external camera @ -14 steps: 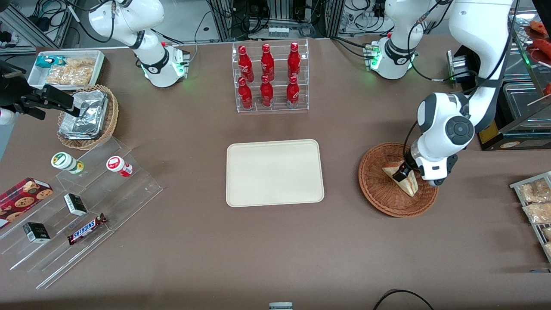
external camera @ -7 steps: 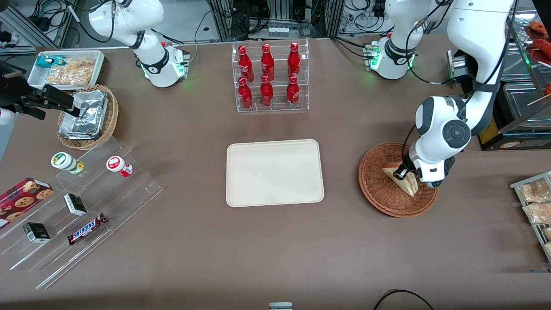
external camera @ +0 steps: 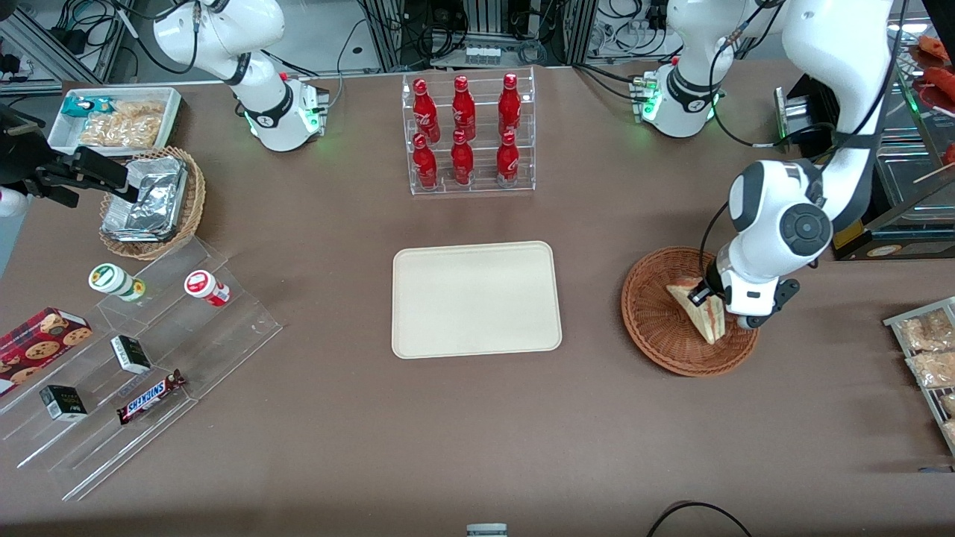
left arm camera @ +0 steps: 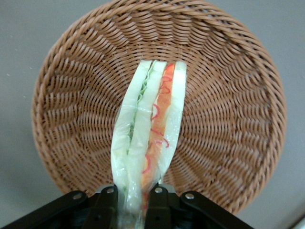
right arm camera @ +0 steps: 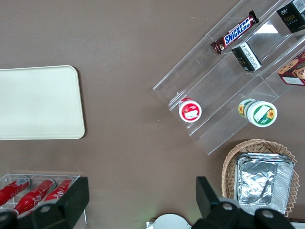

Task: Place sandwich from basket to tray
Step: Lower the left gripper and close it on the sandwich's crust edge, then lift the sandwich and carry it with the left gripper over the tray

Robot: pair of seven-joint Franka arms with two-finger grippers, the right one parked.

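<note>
**Sandwich pinched, basket right underneath**

Biggest thing first: the cream tray (external camera: 476,299) sits flat mid-table. From the tray, the reddish wicker basket (external camera: 656,328) is out at roughly 3 o'clock in the front view, toward the working arm's end of the table, well apart from it. The sandwich (left arm camera: 150,138) is over the basket, stood on edge with the filling stripes showing. The gripper (left arm camera: 134,202) is over the basket too, clamped tight on one end of the wedge, fingers (left arm camera: 106,205) pressing the wrap from both sides.
</note>
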